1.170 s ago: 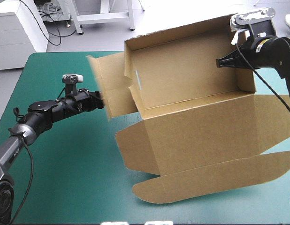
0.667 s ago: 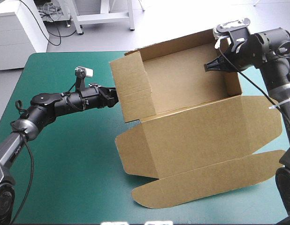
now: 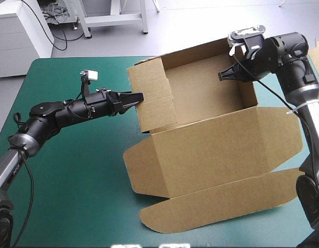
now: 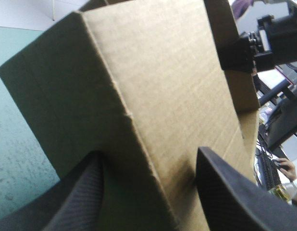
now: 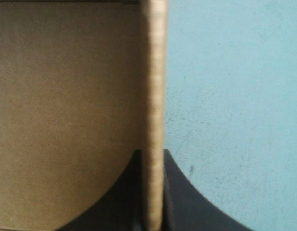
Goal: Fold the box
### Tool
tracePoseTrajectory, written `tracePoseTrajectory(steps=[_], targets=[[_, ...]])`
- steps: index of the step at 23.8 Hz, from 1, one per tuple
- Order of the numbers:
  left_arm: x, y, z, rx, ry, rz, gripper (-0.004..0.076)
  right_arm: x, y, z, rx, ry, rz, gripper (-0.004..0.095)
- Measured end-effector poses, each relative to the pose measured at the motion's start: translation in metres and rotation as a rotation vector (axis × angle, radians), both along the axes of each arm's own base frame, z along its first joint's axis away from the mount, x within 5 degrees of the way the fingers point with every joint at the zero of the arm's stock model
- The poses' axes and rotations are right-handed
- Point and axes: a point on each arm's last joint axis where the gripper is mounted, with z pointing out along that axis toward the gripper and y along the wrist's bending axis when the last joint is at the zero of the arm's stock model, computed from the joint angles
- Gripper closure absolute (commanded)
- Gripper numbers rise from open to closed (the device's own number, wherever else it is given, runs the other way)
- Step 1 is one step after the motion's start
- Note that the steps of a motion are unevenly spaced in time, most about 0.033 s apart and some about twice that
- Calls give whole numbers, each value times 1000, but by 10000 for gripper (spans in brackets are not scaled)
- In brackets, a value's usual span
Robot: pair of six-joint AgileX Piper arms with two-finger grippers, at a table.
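The brown box (image 3: 211, 150) is held up as an open tray above the teal-green table, its lid (image 3: 216, 204) flat toward the front edge. My left gripper (image 3: 134, 98) is open and presses on the outside of the raised left wall (image 3: 152, 98). In the left wrist view that wall's folded corner (image 4: 139, 106) fills the space between the black fingers (image 4: 235, 192). My right gripper (image 3: 224, 76) is shut on the top edge of the right wall. The right wrist view shows the board's edge (image 5: 154, 72) pinched in my right gripper (image 5: 152, 159).
Bare teal-green cover (image 3: 72, 181) lies left of and in front of the box. The lid's tuck flap (image 3: 201, 212) reaches close to the table's front edge. The right arm (image 4: 278, 33) shows beyond the box in the left wrist view.
The left side flap swung inward over the box's left side. My left gripper moved right against it. My right gripper shifted left with the right wall, and the whole box moved left.
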Motion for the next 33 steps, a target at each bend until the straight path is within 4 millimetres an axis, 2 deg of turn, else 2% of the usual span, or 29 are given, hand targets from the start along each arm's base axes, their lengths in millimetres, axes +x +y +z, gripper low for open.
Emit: tracePoseTrajectory(steps=[11,13,14,15,16,18,21,24,27,33], targets=[[12,-9,15,333,75,189,337,-9,54,3,-37,-82,92,922],[12,-10,19,402,126,237,468,-12,65,4,-29,-96,107,923],[12,-10,19,430,140,252,593,-13,69,4,-26,-95,111,923],[11,-10,20,490,156,281,645,-14,73,3,-15,-90,110,924],[10,-10,20,517,157,290,730,-14,74,2,-8,-83,111,924],[9,-13,21,607,145,327,732,-13,76,-3,13,-49,85,923],[12,-28,22,728,190,362,732,-5,81,-22,4,47,54,924],[28,-43,3,891,291,353,732,14,90,-55,-19,140,38,924],[47,-51,-15,945,360,346,732,30,95,-83,-41,204,26,924],[66,-61,-45,980,423,328,732,55,88,-124,-42,306,2,926]])
